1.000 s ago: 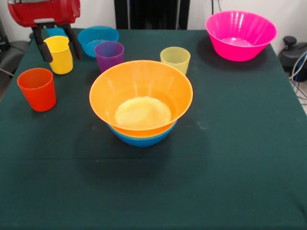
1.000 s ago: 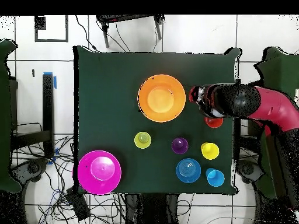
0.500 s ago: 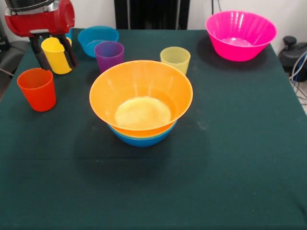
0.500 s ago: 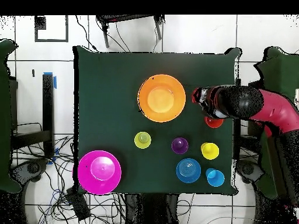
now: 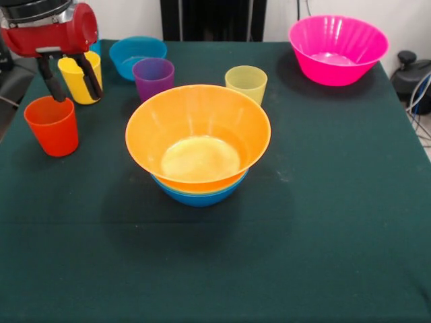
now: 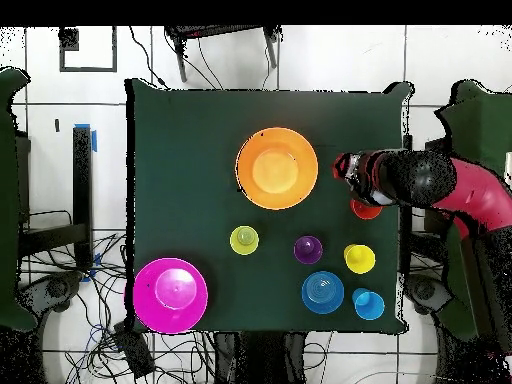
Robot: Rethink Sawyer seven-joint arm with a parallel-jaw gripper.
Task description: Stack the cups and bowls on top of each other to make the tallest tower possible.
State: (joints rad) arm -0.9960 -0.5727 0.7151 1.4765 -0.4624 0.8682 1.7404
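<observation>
Gripper (image 5: 67, 81) fingers spread open, empty, higher than and off to the side of orange cup (image 5: 52, 125) w/ yellow cup (image 5: 81, 78) behind. Orange-yellow bowl (image 5: 198, 133) nested in blue bowl (image 5: 199, 197) mid-surface.

I see the large orange-yellow bowl (image 5: 198, 136) nested upright in a medium blue bowl (image 5: 199, 196) mid-table. The orange cup (image 5: 52, 125) stands apart (upright, mouth up) near the yellow cup (image 5: 81, 77); the pink bowl (image 5: 338, 49) sits in a corner.
</observation>
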